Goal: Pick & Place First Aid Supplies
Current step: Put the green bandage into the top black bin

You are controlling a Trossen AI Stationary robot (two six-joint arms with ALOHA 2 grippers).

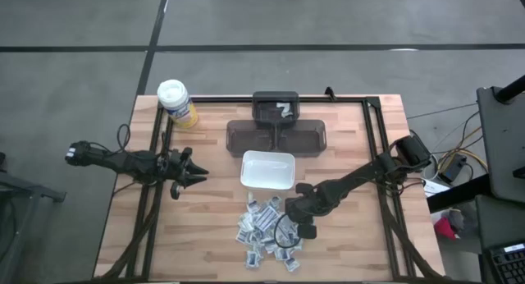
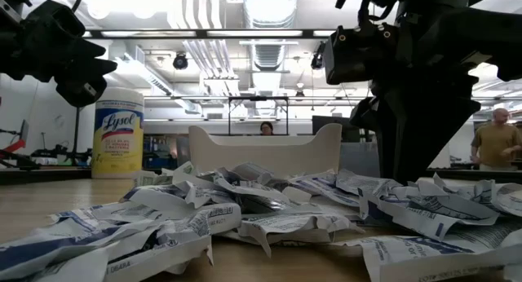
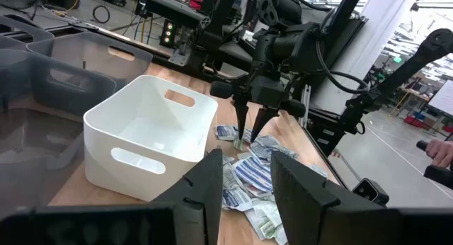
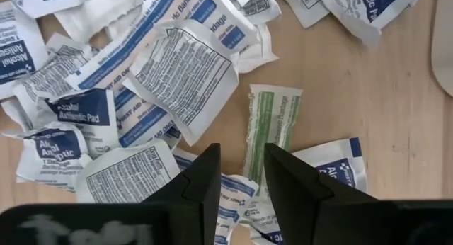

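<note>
The first aid supplies (image 1: 267, 231) lie in a loose heap of small flat white and blue packets on the wooden table, near its front edge, just in front of the white dish (image 1: 246, 165). My right gripper (image 1: 289, 217) stands open over the heap's right part, pointing steeply down. In the right wrist view its fingers (image 4: 241, 175) straddle a white-and-blue packet, with a green-printed packet (image 4: 272, 121) just beyond them. My left gripper (image 1: 197, 173) waits open at the table's left, level, pointing toward the dish (image 3: 152, 132). My right gripper's open fingertips (image 3: 244, 135) come down on the heap from above. I cannot tell whether they touch a packet. No packet is lifted.
A yellow canister with a white lid (image 1: 176, 102) stands at the far left corner. Grey bins (image 1: 276, 136) and a dark tray (image 1: 276, 109) sit behind the dish. Black rails (image 1: 373, 153) run along the table's sides. People show in the room beyond.
</note>
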